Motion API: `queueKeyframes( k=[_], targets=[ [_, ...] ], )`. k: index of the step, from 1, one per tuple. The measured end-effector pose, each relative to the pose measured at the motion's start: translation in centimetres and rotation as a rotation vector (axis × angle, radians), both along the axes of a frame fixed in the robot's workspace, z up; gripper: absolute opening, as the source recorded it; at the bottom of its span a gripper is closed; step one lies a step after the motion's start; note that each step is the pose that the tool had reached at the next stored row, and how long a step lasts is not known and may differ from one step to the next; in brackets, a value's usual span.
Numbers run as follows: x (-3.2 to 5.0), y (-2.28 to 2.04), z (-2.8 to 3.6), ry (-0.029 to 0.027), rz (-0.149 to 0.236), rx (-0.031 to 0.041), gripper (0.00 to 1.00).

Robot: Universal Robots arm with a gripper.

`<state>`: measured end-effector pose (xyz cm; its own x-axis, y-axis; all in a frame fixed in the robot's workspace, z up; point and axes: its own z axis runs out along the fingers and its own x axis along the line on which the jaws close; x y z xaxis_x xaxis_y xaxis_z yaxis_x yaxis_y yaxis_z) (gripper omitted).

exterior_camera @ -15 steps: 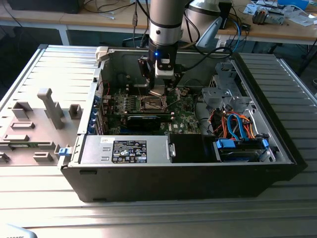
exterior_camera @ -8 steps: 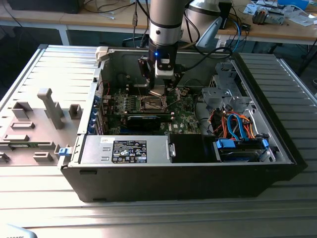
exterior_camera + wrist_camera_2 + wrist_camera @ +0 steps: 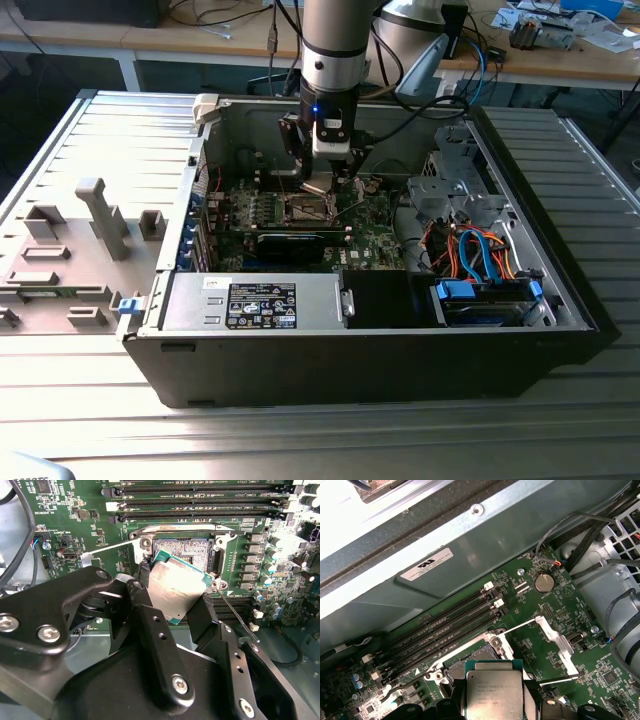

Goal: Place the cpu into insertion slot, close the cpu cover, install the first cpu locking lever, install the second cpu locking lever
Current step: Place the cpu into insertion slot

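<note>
My gripper [image 3: 176,597] is shut on the cpu [image 3: 174,586], a flat square chip with a silvery top and a green edge, pinched between two black fingers [image 3: 150,625]. The chip hangs slightly tilted over the insertion slot [image 3: 189,549], whose dark pin field shows beyond it. In the first wrist view the cpu [image 3: 494,692] sits between the gripper [image 3: 495,707] fingers, just short of the slot [image 3: 475,655]. The cpu cover [image 3: 560,642], a silvery frame, stands swung open beside the slot. Two thin locking levers [image 3: 111,546] [image 3: 235,616] stick out unlatched. In the exterior view the gripper [image 3: 326,182] hovers low over the slot [image 3: 308,208].
Long black memory slots [image 3: 200,502] run beside the socket. The open case's metal wall [image 3: 470,545] rises close behind the board. A silvery box with a black label and a drive cage with blue and orange cables [image 3: 480,265] fill the case front. A grey fixture [image 3: 100,215] lies outside, at the exterior view's left.
</note>
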<state>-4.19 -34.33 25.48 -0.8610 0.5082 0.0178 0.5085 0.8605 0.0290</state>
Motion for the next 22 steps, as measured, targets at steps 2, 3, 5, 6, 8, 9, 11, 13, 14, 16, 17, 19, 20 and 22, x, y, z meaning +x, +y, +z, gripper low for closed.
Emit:
queueKeyframes(
  k=[2,3,5,6,8,9,11,13,14,16,17,19,20,22],
  targets=[
    [0.0,0.0,0.0,0.0,0.0,-0.0001,0.54],
    [0.0,0.0,0.0,0.0001,0.0,-0.0001,0.54],
    [0.0,0.0,0.0,0.0,-0.002,0.0,0.54],
    [0.0,0.0,0.0,0.0,-0.002,0.0,0.54],
    [0.0,0.0,-0.01,0.0,-0.002,0.0,0.54],
    [0.0,0.0,-0.02,0.0,-0.003,-0.0001,0.54],
    [0.0,0.0,-0.02,0.0,-0.004,-0.0001,0.54],
    [0.0,0.0,-0.03,0.0001,-0.004,0.0,0.54],
    [0.0,0.0,-0.03,0.0001,-0.004,0.0,0.54],
    [0.0,0.0,-0.04,0.0,-0.005,0.0,0.54],
    [0.0,0.0,-0.05,0.0,-0.006,0.0,0.54],
    [0.0,0.0,-0.05,0.0,-0.007,0.0,0.54],
    [0.0,0.0,-0.05,0.0001,-0.007,-0.0001,0.54],
    [0.0,0.0,-0.06,0.0,-0.008,-0.0001,0.54]
  ],
)
